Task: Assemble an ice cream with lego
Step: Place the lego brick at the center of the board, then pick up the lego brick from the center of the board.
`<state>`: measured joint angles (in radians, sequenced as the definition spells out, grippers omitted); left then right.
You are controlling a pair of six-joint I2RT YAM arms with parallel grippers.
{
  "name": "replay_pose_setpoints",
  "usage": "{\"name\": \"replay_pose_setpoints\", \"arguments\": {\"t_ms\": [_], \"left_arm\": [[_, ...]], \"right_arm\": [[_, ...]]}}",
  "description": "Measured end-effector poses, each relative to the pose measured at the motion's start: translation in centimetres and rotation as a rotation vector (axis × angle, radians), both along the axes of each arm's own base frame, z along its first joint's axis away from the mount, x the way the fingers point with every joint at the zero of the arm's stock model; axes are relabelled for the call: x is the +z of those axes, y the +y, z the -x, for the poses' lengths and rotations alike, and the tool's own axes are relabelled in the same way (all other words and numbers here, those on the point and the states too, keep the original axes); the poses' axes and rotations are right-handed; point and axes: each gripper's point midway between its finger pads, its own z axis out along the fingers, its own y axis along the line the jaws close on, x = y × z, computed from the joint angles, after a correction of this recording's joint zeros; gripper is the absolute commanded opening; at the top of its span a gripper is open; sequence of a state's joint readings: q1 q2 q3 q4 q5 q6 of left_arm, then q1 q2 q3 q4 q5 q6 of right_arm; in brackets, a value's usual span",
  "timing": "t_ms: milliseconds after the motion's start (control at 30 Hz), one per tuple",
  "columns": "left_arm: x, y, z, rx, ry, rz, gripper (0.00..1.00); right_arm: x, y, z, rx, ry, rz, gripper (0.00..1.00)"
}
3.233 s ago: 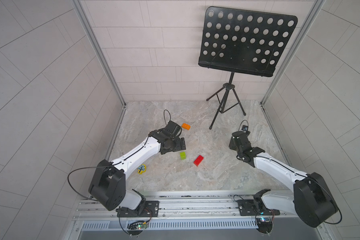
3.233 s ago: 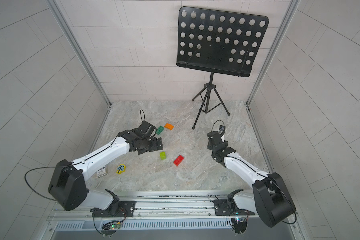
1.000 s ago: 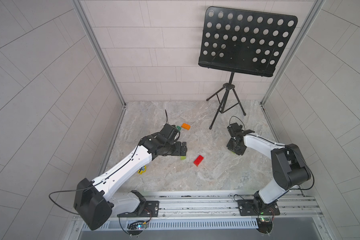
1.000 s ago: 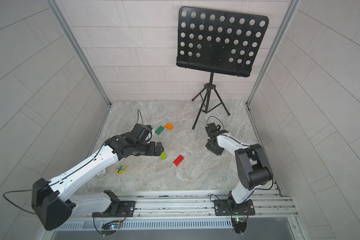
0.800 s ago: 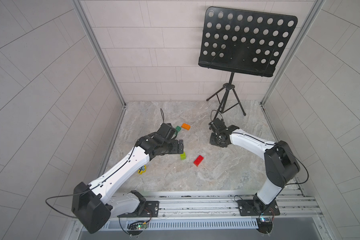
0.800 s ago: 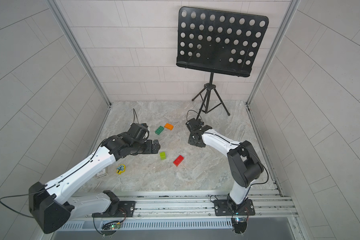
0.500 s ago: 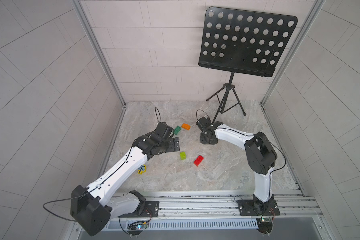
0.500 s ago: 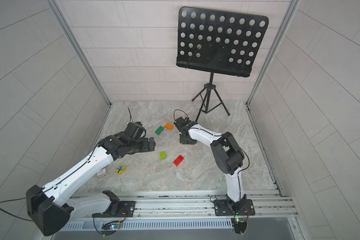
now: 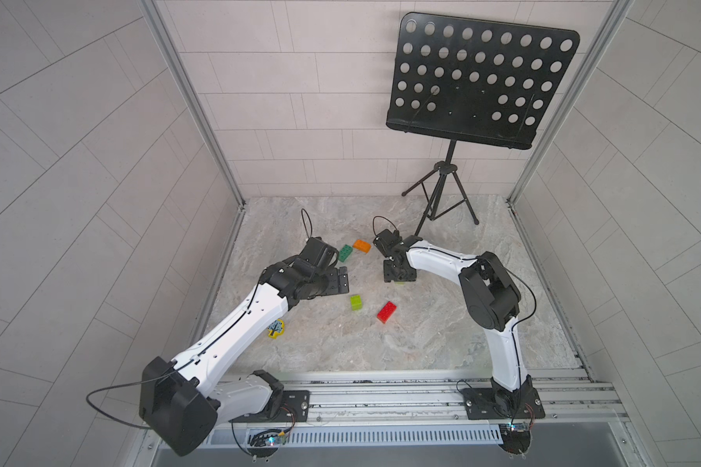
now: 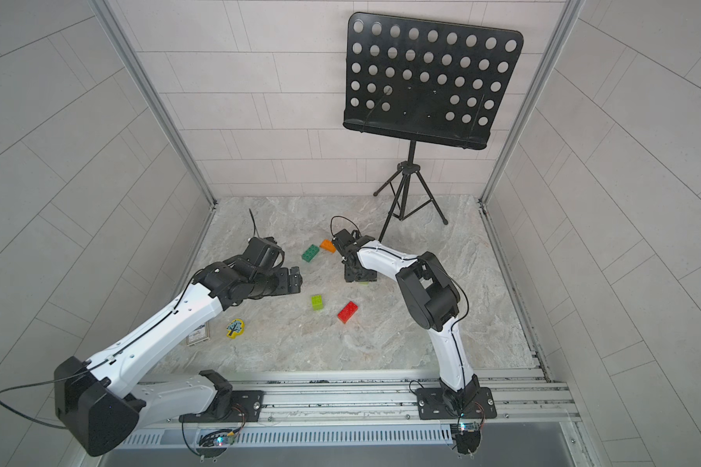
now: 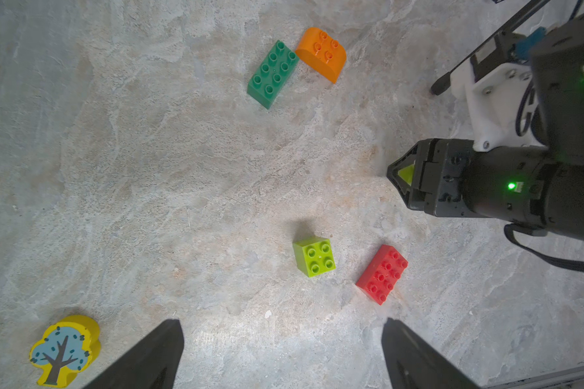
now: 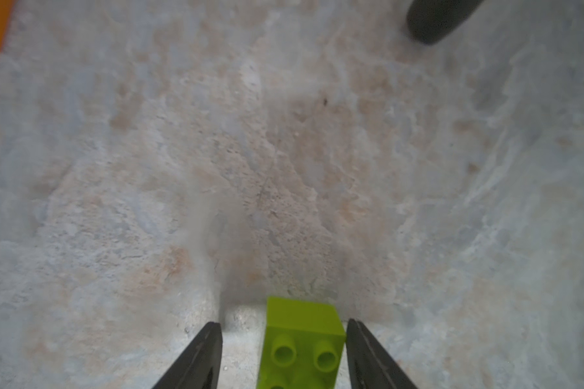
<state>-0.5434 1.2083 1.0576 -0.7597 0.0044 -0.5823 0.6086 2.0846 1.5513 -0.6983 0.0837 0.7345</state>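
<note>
Four lego bricks lie loose on the marble floor: a dark green brick (image 9: 345, 253) beside a rounded orange brick (image 9: 361, 246), and nearer the front a small lime-green brick (image 9: 356, 302) and a red brick (image 9: 386, 311). A second lime-green brick (image 12: 302, 336) rests on the floor, studs up, between the fingers of my right gripper (image 12: 282, 323). Those jaws are open, with a gap on one side of the brick. My right gripper (image 9: 399, 279) points straight down at mid-floor. My left gripper (image 11: 282, 322) hangs open and holds nothing, left of the loose lime brick (image 11: 314, 256).
A flat yellow tree piece (image 9: 275, 327) lies by the left arm, with a small card (image 10: 198, 335) close to it. A black music stand's tripod (image 9: 442, 202) stands at the back right. Metal rails run along the front edge.
My right arm swung from the right side to mid-floor with the lime brick, and its jaws have widened off it. My left gripper drew back from the loose lime brick.
</note>
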Motion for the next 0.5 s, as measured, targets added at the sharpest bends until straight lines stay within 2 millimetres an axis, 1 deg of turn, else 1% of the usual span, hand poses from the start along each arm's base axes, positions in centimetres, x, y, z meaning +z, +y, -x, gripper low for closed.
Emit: {"name": "replay_pose_setpoints", "arguments": {"t_ms": [100, 133, 200, 233, 267, 333, 367, 433, 500], "left_arm": [[-0.2, -0.2, 0.0, -0.012, 0.002, 0.004, 1.0], [-0.3, -0.3, 0.0, -0.019, 0.004, 0.005, 1.0], [-0.8, -0.7, -0.1, -0.034, 0.015, 0.011, 1.0], [-1.2, -0.9, -0.1, -0.043, 0.028, 0.01, 1.0], [-1.7, -1.2, -0.2, -0.05, 0.043, 0.011, 1.0], [-2.7, -1.6, -0.4, -0.064, 0.074, 0.003, 1.0], [-3.3, -1.7, -0.5, -0.065, 0.089, -0.005, 1.0], [-4.5, -2.1, -0.6, -0.075, 0.121, -0.03, 0.99], [-4.9, -3.1, -1.0, -0.099, 0.138, -0.052, 0.99]], "right_arm": [[1.7, -0.4, 0.4, -0.003, -0.034, -0.041, 0.68], [2.8, -0.8, 0.7, -0.006, -0.06, -0.062, 0.7], [5.6, -2.2, 1.3, -0.023, -0.136, -0.108, 0.74], [7.1, -3.3, 1.6, -0.042, -0.191, -0.136, 0.79], [8.7, -5.0, 2.1, -0.076, -0.255, -0.164, 0.83], [11.0, -8.0, 3.3, -0.136, -0.369, -0.21, 0.84], [11.6, -9.8, 3.8, -0.172, -0.423, -0.224, 0.84], [11.7, -12.5, 4.9, -0.232, -0.51, -0.246, 0.86], [10.3, -14.3, 6.1, -0.266, -0.56, -0.24, 0.86]]}}
